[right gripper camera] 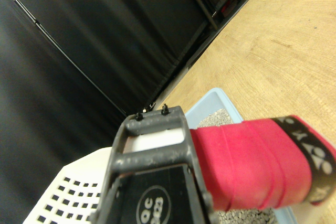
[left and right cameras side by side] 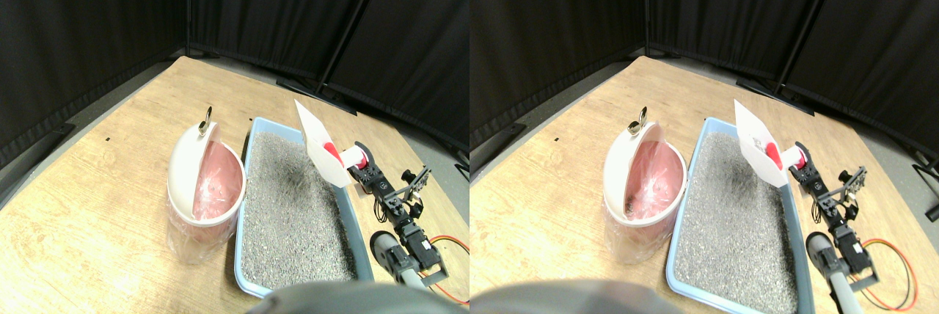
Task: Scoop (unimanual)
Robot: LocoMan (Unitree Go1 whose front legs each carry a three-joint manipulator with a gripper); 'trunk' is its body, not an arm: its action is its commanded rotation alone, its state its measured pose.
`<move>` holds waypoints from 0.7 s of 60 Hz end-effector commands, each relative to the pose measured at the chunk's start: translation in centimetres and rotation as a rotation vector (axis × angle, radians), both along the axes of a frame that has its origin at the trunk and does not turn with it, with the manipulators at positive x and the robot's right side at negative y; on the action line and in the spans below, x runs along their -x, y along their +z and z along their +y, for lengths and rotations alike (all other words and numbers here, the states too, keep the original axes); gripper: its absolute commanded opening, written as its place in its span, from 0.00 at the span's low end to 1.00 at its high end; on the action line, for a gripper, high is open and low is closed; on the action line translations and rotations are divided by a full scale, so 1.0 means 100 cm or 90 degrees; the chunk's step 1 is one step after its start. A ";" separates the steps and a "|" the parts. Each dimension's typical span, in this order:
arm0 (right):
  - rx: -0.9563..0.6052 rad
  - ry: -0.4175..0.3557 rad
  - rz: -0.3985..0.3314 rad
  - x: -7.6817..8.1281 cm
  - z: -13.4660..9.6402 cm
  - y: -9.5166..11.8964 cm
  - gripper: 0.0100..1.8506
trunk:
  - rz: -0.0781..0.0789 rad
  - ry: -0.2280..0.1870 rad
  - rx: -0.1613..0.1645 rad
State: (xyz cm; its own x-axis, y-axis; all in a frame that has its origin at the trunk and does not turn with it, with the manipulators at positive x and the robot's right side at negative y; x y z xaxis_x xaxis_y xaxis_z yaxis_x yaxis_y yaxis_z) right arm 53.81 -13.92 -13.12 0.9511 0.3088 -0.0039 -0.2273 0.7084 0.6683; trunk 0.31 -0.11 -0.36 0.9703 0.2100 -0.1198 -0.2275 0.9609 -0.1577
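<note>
My gripper [left and right cameras side by side: 361,161] is clamped on the red-wrapped handle [right gripper camera: 247,163] of the white slotted scoop [left and right cameras side by side: 321,145], whose blade rises ahead of it. It looks light and stiff, and the thick wrap should resist slipping. Just below lies the blue litter tray [left and right cameras side by side: 253,138], full of grey litter [left and right cameras side by side: 290,204]; beyond it stands the pink-lined bin [left and right cameras side by side: 202,182].
</note>
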 end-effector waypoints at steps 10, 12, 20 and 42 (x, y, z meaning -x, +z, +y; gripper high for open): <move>-0.114 -0.004 -0.017 -0.001 0.008 0.011 0.02 | -0.012 0.014 0.003; -0.115 -0.002 -0.016 0.000 0.009 0.011 0.02 | -0.012 0.014 0.003; -0.151 0.005 -0.015 0.001 0.012 0.011 0.02 | -0.012 0.016 0.003; -0.174 0.023 -0.010 0.005 0.014 0.013 0.02 | -0.010 0.016 0.004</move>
